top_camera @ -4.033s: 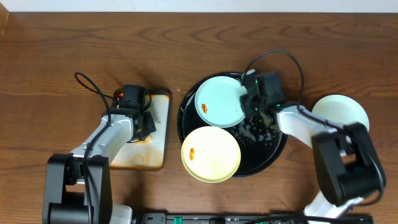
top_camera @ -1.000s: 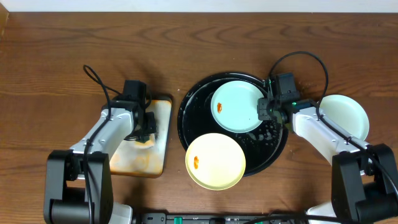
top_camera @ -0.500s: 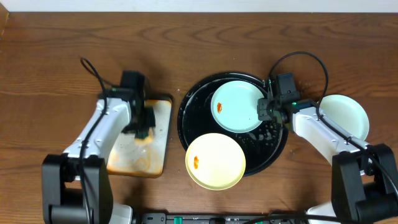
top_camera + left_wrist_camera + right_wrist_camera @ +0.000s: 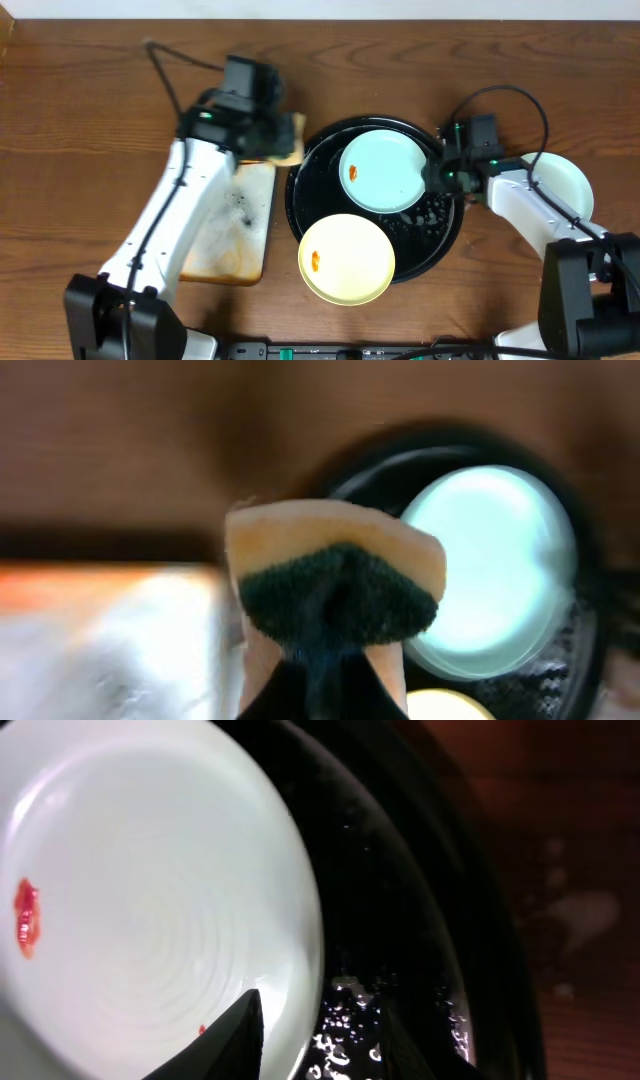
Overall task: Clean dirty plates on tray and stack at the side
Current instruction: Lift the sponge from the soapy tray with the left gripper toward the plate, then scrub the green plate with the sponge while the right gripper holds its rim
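Observation:
A pale blue plate (image 4: 385, 172) with a small red smear lies at the back of the black round tray (image 4: 310, 190). A pale yellow plate (image 4: 345, 258) with an orange smear lies over the tray's front rim. A third pale plate (image 4: 555, 185) lies on the table to the right of the tray. My left gripper (image 4: 272, 135) is shut on a sponge (image 4: 290, 140) and holds it in the air at the tray's back left rim. The left wrist view shows the sponge (image 4: 335, 560) with its green side facing the camera. My right gripper (image 4: 440, 175) is open at the blue plate's right edge, and in the right wrist view one finger (image 4: 230, 1040) reaches over the plate (image 4: 150, 890).
An orange-stained rectangular tray (image 4: 235, 230) lies left of the black tray, under my left arm. Water drops and foam lie on the black tray's floor (image 4: 400, 920) beside the blue plate. The right arm's cable loops above the tray's right rim.
My left gripper has lifted the sponge off the rectangular tray and carried it back and right to the black tray's rim. My right gripper has slid slightly right; the blue plate stays put.

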